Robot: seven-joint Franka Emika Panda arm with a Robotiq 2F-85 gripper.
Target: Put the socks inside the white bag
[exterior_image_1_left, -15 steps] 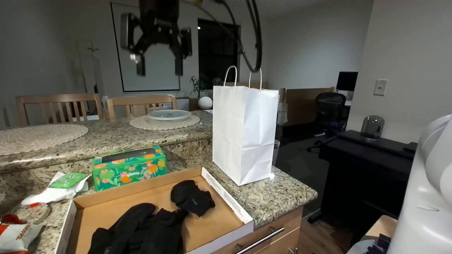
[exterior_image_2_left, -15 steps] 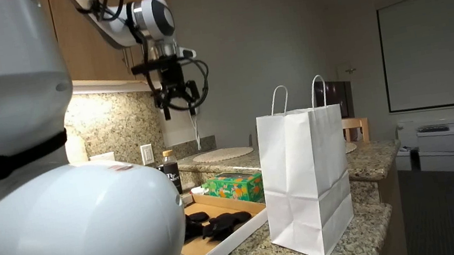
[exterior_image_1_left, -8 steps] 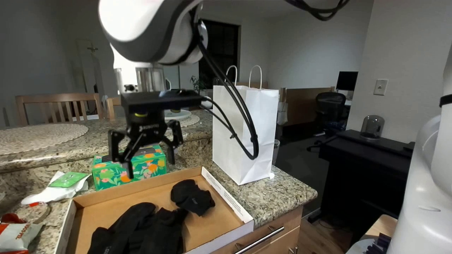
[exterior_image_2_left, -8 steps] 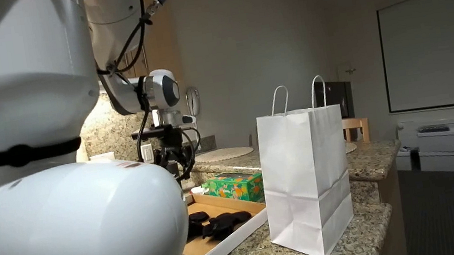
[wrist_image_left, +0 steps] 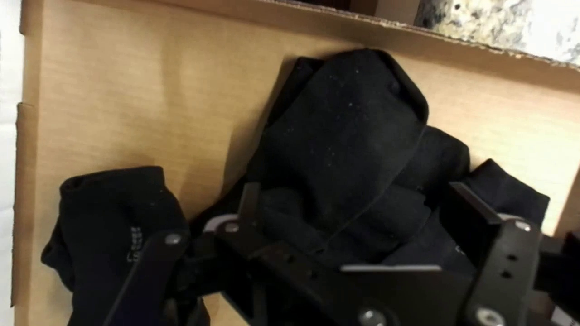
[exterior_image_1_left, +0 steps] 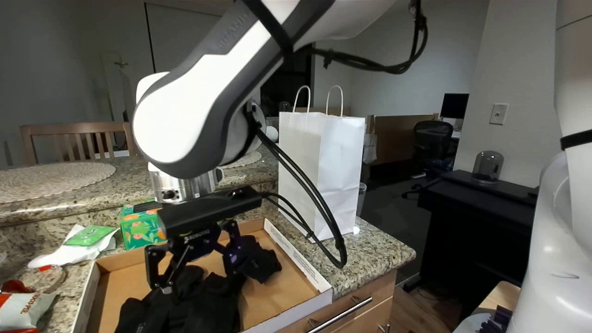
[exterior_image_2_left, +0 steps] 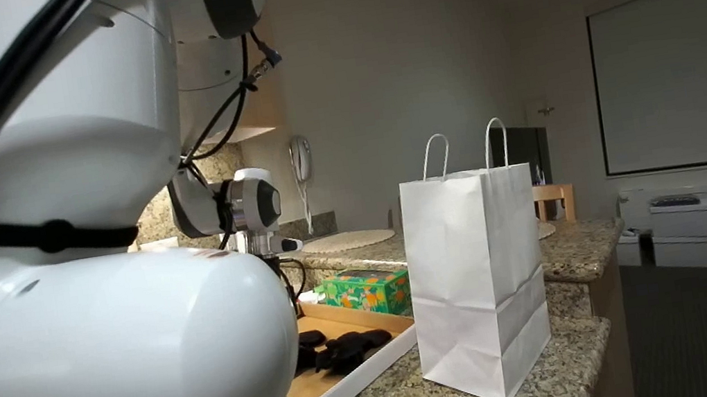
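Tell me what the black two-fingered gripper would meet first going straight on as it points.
Pointing down, the gripper would probably meet the heaped black fabric socks in the shallow brown cardboard tray; the exact gap is unclear.

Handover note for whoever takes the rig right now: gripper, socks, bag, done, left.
Gripper: open over the larger pile of socks, nothing gripped; contact can't be told.
Socks: in the tray, that pile plus a smaller bundle nearer the bag.
Bag: upright on the counter beside the tray, inside hidden.
Done: gripper positioned over the socks; can't see whether any are bagged.
Left: grip the socks in the tray and put them in the bag.
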